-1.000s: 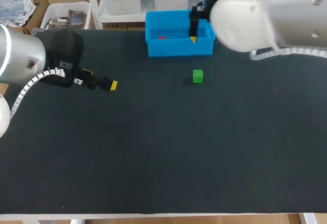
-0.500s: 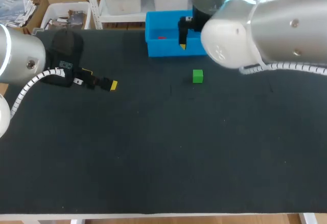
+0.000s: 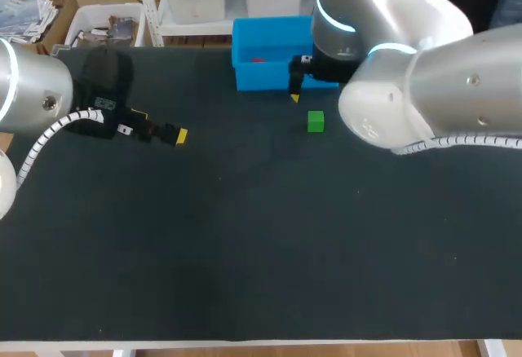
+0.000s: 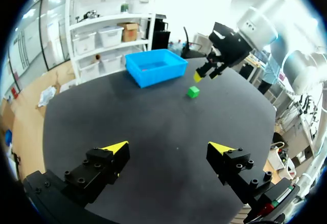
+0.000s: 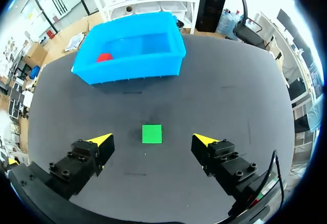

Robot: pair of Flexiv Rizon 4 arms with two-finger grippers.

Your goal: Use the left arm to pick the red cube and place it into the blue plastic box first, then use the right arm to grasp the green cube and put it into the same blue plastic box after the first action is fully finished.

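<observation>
The red cube (image 3: 258,59) lies inside the blue plastic box (image 3: 263,76) at the table's far edge, near its left end. The green cube (image 3: 316,121) sits on the black table a short way in front of the box. My right gripper (image 3: 298,95) hangs open above the table between box and green cube. In the right wrist view the green cube (image 5: 152,133) lies under and between the spread fingers of the gripper (image 5: 151,138), untouched, with the box (image 5: 130,63) and red cube (image 5: 104,58) ahead. My left gripper (image 3: 181,135) is open and empty at the table's left.
The left wrist view shows the open left gripper (image 4: 168,148) over bare black table, with the box (image 4: 156,66), green cube (image 4: 192,91) and right gripper (image 4: 202,74) far ahead. My right arm (image 3: 408,88) hides the box's right end in the head view.
My right gripper has come away from over the blue box, forward to a spot just behind the green cube. The left arm and both cubes have not moved.
</observation>
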